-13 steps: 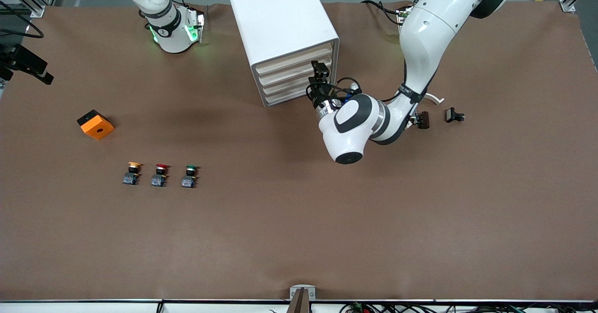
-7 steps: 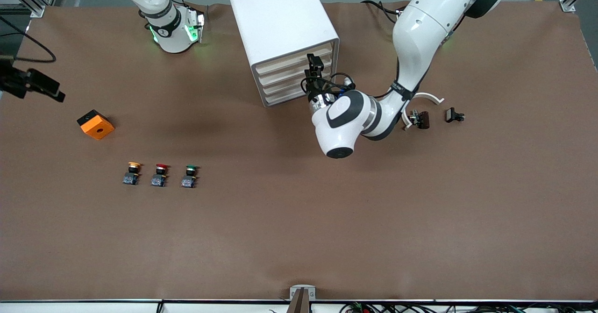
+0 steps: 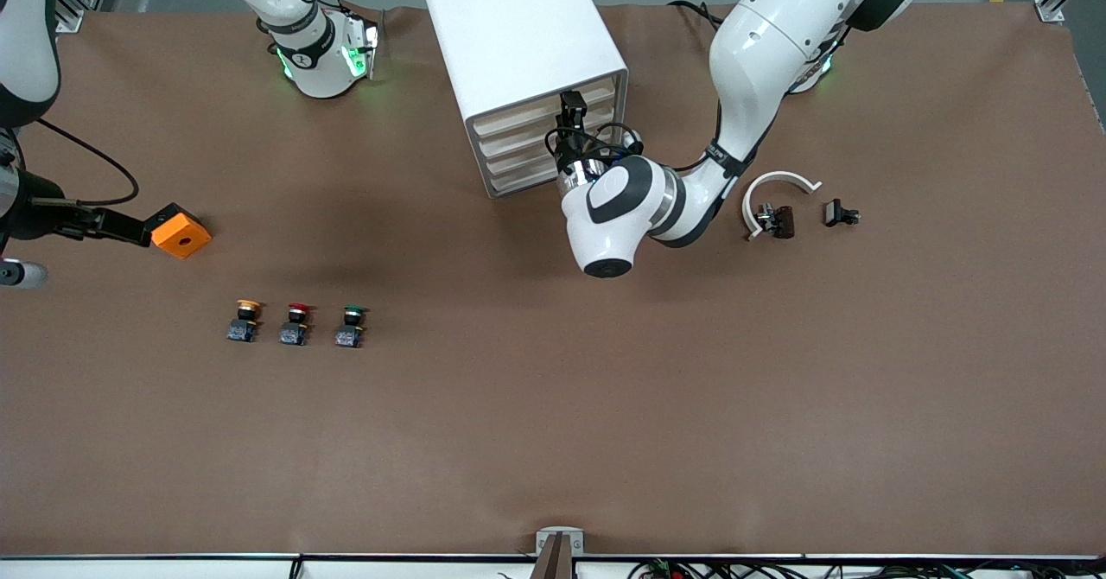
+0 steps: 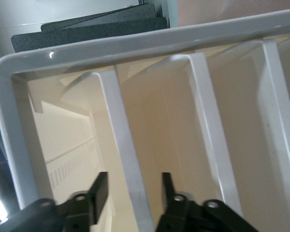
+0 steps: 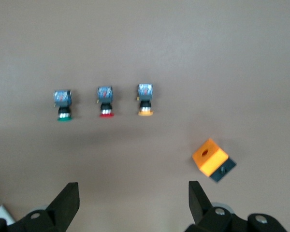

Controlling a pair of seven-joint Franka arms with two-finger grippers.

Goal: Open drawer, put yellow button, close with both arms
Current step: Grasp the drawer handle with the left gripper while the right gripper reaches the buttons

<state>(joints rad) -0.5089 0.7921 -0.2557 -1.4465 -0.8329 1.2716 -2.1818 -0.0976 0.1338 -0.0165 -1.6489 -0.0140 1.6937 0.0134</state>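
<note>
Up and leftward across the front view, toward about eleven o'clock, went the left arm's wrist since a second earlier, carrying the left gripper (image 3: 570,114) in against the cabinet (image 3: 518,34). Over the same second the right arm swung into view from the nine o'clock edge. The coming pull turned on the left gripper and the drawer (image 3: 514,117), the uppermost of the four and not yet drawn out. In the left wrist view its fingers (image 4: 100,187) stood apart on either side of the drawer's front lip (image 4: 118,125), with a sliver of gap showing at each side, so the lip was bracketed but not visibly pinched. That lip ran in the front view from about eight o'clock to two o'clock, so I judged the drawer would have to come out toward roughly five o'clock, back along the forearm. The left arm reached in low and folded, its elbow bent above the table and its hand level with the top drawer. The right gripper (image 3: 138,232) hung high above the level of the orange block (image 3: 180,231), over the right arm's end of the table, with its fingers (image 5: 67,200) spread wide and holding nothing. The yellow button (image 3: 248,318) stood at about five o'clock from it on the cloth, nearer the front camera than the block. It was the end one of a row with the red button (image 3: 296,321) and green button (image 3: 350,323). The right arm was plainly the closer one to fetch it.
</note>
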